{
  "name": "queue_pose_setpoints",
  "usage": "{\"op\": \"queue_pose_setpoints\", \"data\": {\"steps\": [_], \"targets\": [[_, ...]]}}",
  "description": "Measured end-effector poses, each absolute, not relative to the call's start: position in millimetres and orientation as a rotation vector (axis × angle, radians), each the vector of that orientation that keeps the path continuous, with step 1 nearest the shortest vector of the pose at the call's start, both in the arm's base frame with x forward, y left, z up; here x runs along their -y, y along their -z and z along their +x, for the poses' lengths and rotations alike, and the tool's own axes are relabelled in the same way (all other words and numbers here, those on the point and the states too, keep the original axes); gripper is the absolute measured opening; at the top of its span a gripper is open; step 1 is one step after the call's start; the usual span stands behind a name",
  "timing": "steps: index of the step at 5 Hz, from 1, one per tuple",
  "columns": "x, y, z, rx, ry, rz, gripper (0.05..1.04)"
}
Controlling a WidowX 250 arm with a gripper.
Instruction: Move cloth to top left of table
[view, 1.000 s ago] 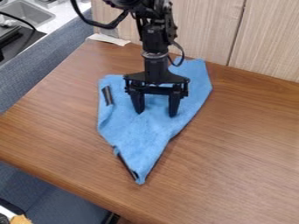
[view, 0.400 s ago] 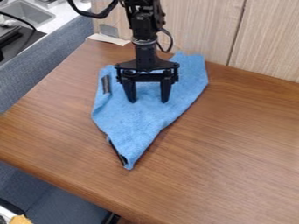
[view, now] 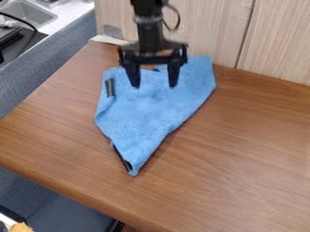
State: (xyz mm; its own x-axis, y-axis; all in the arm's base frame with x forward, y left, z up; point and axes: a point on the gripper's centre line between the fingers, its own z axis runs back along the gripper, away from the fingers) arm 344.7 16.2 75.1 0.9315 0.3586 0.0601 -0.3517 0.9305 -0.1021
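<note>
Office-type rm w/ sink (view: 31,13) & fabric-covered partition (view: 39,72).

1 light-blue cloth (view: 142,118), w/ 1 narrow tip pointing to btm of view & a wider top end, lying rumpled on a brown wood-grain table (view: 242,149), L of ctr, near the far edge. 2 dark strips show on its L side: 1 upper (view: 109,87), 1 lower (view: 122,157) by the tip. L edge prob. folded over.
</note>
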Motion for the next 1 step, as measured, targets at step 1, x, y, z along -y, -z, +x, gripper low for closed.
{"op": "queue_pose_setpoints", "data": {"steps": [1], "targets": [[-19.3, -100.8, 337.1, 0.142, -0.369, -0.086, 0.999]]}}
